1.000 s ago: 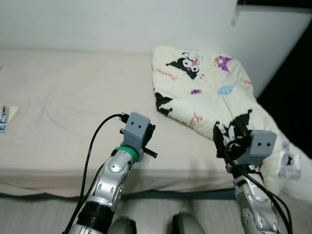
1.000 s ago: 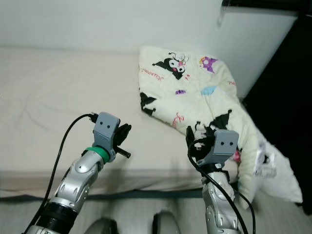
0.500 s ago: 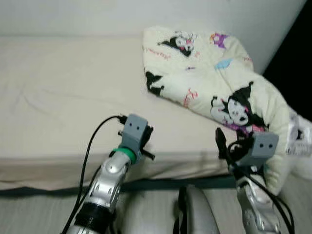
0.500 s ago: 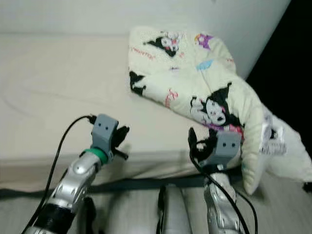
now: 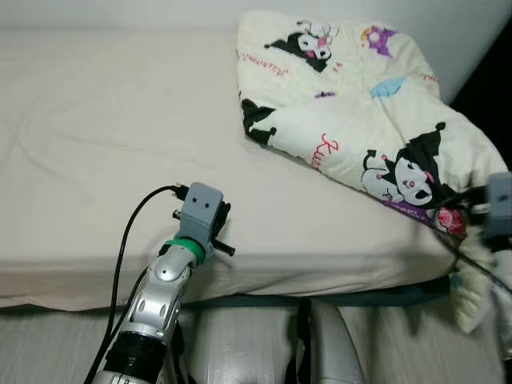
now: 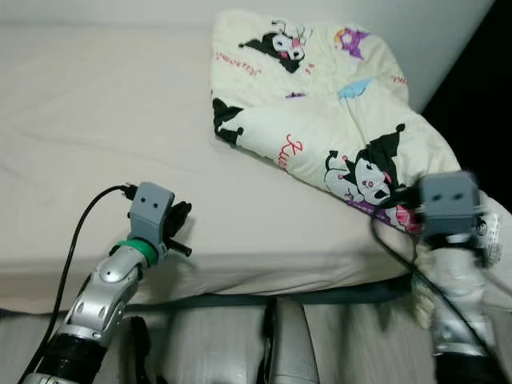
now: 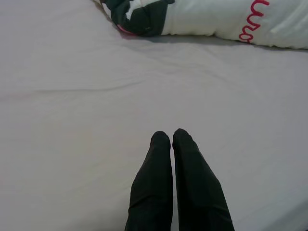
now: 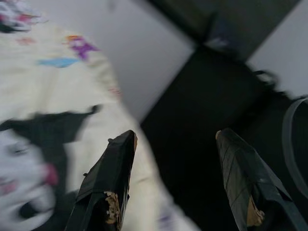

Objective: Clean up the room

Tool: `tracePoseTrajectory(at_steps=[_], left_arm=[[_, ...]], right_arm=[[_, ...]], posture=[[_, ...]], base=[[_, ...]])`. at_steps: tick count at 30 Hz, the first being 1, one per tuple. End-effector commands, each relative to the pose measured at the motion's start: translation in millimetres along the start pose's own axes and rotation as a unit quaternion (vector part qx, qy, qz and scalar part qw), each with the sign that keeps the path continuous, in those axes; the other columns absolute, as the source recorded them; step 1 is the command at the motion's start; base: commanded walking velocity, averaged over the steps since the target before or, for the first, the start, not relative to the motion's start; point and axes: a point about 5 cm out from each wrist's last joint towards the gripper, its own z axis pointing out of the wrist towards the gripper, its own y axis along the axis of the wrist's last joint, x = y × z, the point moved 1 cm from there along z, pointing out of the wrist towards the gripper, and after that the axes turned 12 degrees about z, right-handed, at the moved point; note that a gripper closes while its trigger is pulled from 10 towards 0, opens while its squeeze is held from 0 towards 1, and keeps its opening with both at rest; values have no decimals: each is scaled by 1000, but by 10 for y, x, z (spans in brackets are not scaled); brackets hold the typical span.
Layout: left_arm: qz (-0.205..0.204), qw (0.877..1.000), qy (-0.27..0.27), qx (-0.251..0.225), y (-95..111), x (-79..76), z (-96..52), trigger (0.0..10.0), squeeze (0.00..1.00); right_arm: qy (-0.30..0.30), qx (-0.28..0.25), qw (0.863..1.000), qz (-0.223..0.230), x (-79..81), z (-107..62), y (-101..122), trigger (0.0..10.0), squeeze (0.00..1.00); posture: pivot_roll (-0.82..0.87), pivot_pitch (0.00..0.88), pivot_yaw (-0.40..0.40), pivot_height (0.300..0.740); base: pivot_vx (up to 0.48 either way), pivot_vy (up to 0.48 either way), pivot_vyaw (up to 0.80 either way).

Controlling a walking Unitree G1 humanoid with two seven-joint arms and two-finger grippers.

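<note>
Swinging out to the right edge of the frame, the right claw (image 8: pixel 173 178) has let go of the cartoon-print quilt (image 5: pixel 352 120) and spread wide apart. The quilt lies crumpled across the bed's (image 5: pixel 96 144) upper right, still unfolded. The left claw (image 7: pixel 172 139) hovers pressed together over the sheet.

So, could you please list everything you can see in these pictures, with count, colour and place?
Bed: one, beige sheet, across the scene in front of the robot.
Quilt: one, cream with black cartoon characters, crumpled on the bed's right end, hanging over the edge.
Wall: white, behind the bed.
Left pincer: black fingers shut, over the bare sheet.
Right pincer: black fingers open, beside the quilt's hanging edge.
</note>
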Motion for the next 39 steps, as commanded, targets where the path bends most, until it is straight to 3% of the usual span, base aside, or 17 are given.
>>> tracePoseTrajectory(at_steps=[1, 2, 3, 4, 6, 8, 10, 14, 17, 18, 20, 21, 23, 27, 32, 35, 39], left_arm=[[-2, 1000, -8, 16, -61, -39, -4, 10000, 0], [-2, 1000, -8, 16, -61, -39, -4, 10000, 0], [-2, 1000, -10, 15, -44, -36, 14, 10000, 0], [-2, 1000, -10, 15, -44, -36, 14, 10000, 0], [3, 1000, -9, 12, -7, 20, 52, 10000, 0], [5, 1000, -8, 11, 2, 46, 62, 10000, 0], [11, 1000, -3, 13, 9, 123, 76, 10000, 0], [17, 1000, -2, 16, 10, 174, 86, 10000, 0], [24, 1000, -1, 15, 28, 220, 87, 10000, 0], [27, 1000, 2, 15, 35, 251, 81, 10000, 0], [29, 999, 5, 15, 40, 271, 76, 10000, 0], [32, 999, 11, 17, 31, 314, 45, 10000, 0], [32, 999, 11, 17, 31, 314, 45, 10000, 0], [34, 999, 9, 21, 10, 310, 11, 10000, 0], [36, 999, 2, 20, 17, 290, 22, 10000, 0], [40, 999, 3, 18, 45, 334, 12, 10000, 0], [41, 999, 8, 24, 18, 371, -19, 10000, 0]], right_arm=[[-62, 36, 997, 17, -309, -47, -123, 10000, 0], [-62, 36, 997, 17, -309, -47, -123, 10000, 0], [-95, 53, 993, 39, -477, -68, -200, 10000, 0], [-95, 53, 993, 39, -477, -68, -200, 10000, 0], [-147, 98, 981, 87, -741, -170, -471, 10000, 0], [-160, 111, 977, 91, -808, -211, -555, 10000, 0], [-180, 150, 963, 133, -917, -271, -770, 10000, 0], [-157, 166, 958, 175, -860, -233, -863, 10000, 0], [-109, 181, 954, 213, -660, -95, -893, 10000, 24], [-80, 183, 951, 236, -533, -11, -878, 10000, 1000], [-62, 184, 949, 250, -456, 39, -861, 10000, 1000], [-28, 164, 953, 254, -305, 156, -755, 10000, 1000], [-28, 164, 953, 254, -305, 156, -755, 10000, 1000], [13, 99, 966, 237, -188, 346, -476, 10000, 1000], [9, 121, 964, 239, -202, 335, -566, 10000, 1000], [-44, 195, 964, 177, -330, 175, -851, 10000, 1000], [-78, 210, 968, 116, -522, 102, -909, 10000, 1000]], posture=[[-125, 223, 33, 555], [-125, 223, 33, 555], [-121, 233, 36, 555], [-121, 233, 36, 555], [-116, 254, 46, 555], [-116, 254, 46, 555], [-108, 287, 68, 555], [-101, 296, 76, 555], [-71, 304, 84, 555], [-54, 305, 82, 555], [-54, 305, 82, 555], [-33, 305, 79, 555], [-33, 305, 79, 555], [-31, 315, 87, 555], [-31, 315, 87, 555], [-5, 324, 93, 555], [-5, 324, 97, 555]], base=[[0, 0, 0], [0, 0, 0], [0, 0, 0], [0, 0, 0], [0, 0, 0], [0, 0, 0], [0, 0, 0], [0, 0, 0], [0, 0, 0], [0, 0, 0], [0, 0, 0], [0, 0, 0], [0, 0, 0], [0, 0, 0], [0, 0, 0], [0, 0, 0], [0, 0, 0]])
